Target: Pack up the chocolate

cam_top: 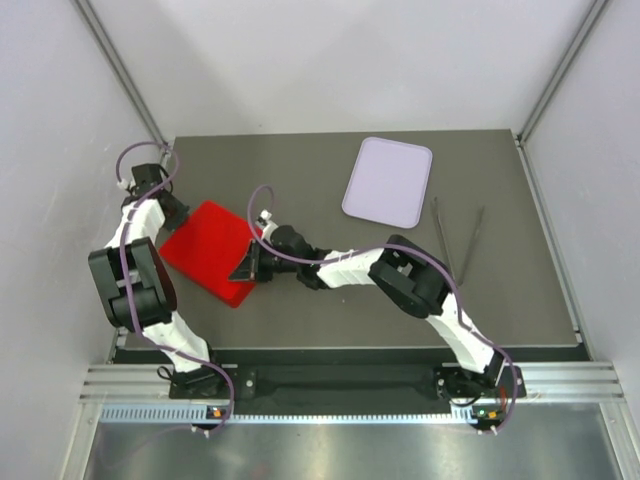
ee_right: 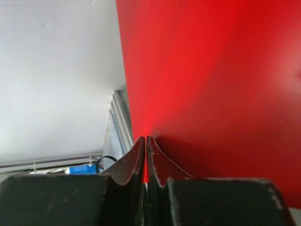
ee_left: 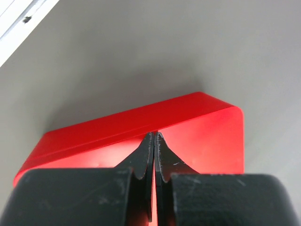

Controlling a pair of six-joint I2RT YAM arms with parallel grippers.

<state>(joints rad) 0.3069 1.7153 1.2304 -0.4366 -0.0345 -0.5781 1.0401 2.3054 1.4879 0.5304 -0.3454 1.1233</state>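
Observation:
No chocolate shows in any view; it is hidden or out of view. A closed red square box (cam_top: 208, 252) lies at the left of the dark table. My left gripper (cam_top: 172, 207) is shut, its tips resting on the box (ee_left: 202, 136) near its far-left edge (ee_left: 154, 135). My right gripper (cam_top: 247, 266) is also shut, its tips (ee_right: 146, 138) set right at the box's near-right edge, with the red surface (ee_right: 211, 84) filling that view. Whether the right jaws pinch the thin rim cannot be told; only a red sliver shows between them.
A pale lilac tray (cam_top: 388, 181) lies at the back right of the table. Long metal tweezers (cam_top: 455, 240) lie to its right. White walls and frame posts enclose the table on three sides.

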